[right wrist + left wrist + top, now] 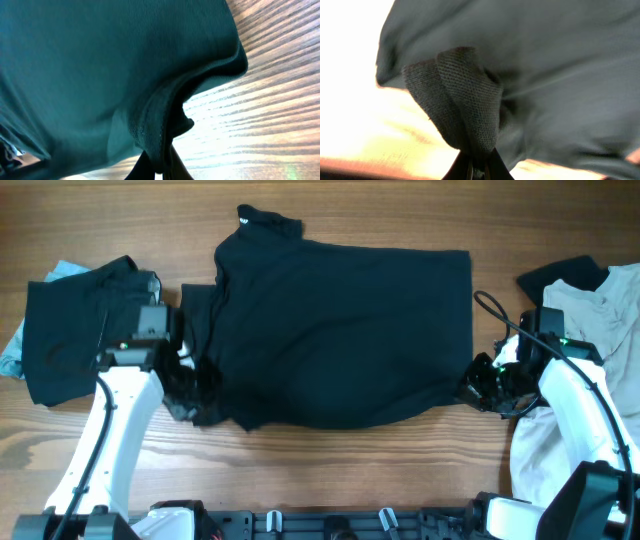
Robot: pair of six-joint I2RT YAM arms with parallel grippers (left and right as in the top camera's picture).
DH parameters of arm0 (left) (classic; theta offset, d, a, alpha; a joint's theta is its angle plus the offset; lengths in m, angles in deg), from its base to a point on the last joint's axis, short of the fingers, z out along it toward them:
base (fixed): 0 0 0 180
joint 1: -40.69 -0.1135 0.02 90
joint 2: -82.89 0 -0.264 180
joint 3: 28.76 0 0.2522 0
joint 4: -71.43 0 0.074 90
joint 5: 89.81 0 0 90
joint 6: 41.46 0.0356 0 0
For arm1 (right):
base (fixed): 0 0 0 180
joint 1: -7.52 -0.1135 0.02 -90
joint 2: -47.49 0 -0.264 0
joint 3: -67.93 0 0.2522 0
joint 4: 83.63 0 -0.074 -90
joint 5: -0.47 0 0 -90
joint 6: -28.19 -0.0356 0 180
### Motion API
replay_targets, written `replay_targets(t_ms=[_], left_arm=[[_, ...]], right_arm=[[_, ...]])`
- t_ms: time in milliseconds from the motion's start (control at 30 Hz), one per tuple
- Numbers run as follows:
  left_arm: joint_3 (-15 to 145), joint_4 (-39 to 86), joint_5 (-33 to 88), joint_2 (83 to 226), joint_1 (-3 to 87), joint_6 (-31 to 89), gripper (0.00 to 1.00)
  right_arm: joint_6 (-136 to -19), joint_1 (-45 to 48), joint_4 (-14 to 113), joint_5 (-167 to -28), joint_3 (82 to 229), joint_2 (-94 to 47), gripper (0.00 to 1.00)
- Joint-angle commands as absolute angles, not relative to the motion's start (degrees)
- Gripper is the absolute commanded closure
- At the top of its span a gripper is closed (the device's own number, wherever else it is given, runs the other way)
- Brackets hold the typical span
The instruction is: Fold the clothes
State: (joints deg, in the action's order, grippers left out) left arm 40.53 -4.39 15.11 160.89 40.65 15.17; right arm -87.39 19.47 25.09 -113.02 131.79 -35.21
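As the left end effector (188, 386) and right end effector (477, 386) clamp the shirt (340, 330), it lies across the wood-grain counter (330, 470).

A wooden tabletop (330, 470) fills the overhead frame, light brown, with long grain running left to right and darker streaks at the lower left. Bare wood shows across the top edge and in a strip along the bottom. At the bottom edge of the frame lies a black rail (330, 525) with small pale fittings. In the right wrist view the grain is sharp at right, with bright glare. In the left wrist view the wood is washed out to white and orange at left.
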Motion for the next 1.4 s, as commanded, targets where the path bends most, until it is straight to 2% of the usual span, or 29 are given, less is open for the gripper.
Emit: replay_targets(t_ms=[0, 300, 600, 633, 667, 700, 733, 833, 967, 1067, 1200, 1233, 1300, 1333, 1367], left_arm=[[46.32, 1.49, 15.59, 160.28, 40.85, 18.52, 0.96], [46.30, 15.41, 14.74, 165.06, 41.94, 18.56, 0.96], [46.30, 21.86, 8.83, 170.20, 44.85, 18.56, 0.96], [46.30, 22.54, 8.81, 170.24, 44.98, 18.56, 0.95], [46.30, 22.76, 8.79, 170.24, 44.98, 18.58, 0.81], [46.30, 22.52, 8.38, 170.24, 44.98, 19.41, 0.69], [46.32, 20.90, 7.76, 170.22, 44.65, 22.52, 0.61], [46.30, 12.70, 1.88, 170.22, 42.71, 26.10, 0.51], [45.10, 6.82, -4.21, 170.24, 39.32, 26.32, 0.45], [41.62, 11.52, -2.36, 171.84, 38.16, 29.09, 0.48], [40.92, 19.19, 1.69, 177.21, 38.21, 32.40, 0.53], [40.92, 20.48, 4.81, 179.49, 38.21, 34.86, 0.59], [40.92, 21.07, 8.46, 182.11, 38.21, 37.88, 0.89], [40.94, 21.31, 8.03, 182.11, 38.14, 37.88, 0.96], [41.29, 22.01, 7.54, 181.83, 38.10, 37.88, 0.96]], right_arm=[[-86.04, 19.77, 26.56, -111.79, 135.82, -35.12, 0.95], [-96.62, 19.77, 38.71, -108.38, 135.90, -38.03, 0.96], [-101.06, 19.81, 44.98, -104.71, 135.90, -41.46, 0.96], [-101.01, 19.81, 45.44, -104.73, 135.90, -41.46, 0.72], [-100.97, 19.81, 45.46, -104.73, 135.90, -41.46, 0.52], [-100.77, 19.81, 44.65, -104.71, 135.90, -41.46, 0.47], [-100.60, 19.81, 43.36, -104.67, 135.90, -41.46, 0.47], [-98.41, 19.84, 40.94, -102.59, 135.90, -41.46, 0.43], [-91.92, 19.84, 37.16, -102.61, 135.88, -41.46, 0.44], [-87.26, 19.81, 35.41, -102.59, 135.73, -41.46, 0.48], [-87.33, 19.84, 36.11, -102.57, 135.73, -41.46, 0.48], [-87.35, 19.84, 36.06, -102.57, 135.73, -41.46, 0.48], [-87.42, 19.84, 36.17, -102.57, 135.73, -41.46, 0.48], [-87.42, 19.84, 36.48, -102.35, 135.73, -41.46, 0.48], [-87.48, 19.90, 36.81, -101.37, 135.73, -41.46, 0.48]])
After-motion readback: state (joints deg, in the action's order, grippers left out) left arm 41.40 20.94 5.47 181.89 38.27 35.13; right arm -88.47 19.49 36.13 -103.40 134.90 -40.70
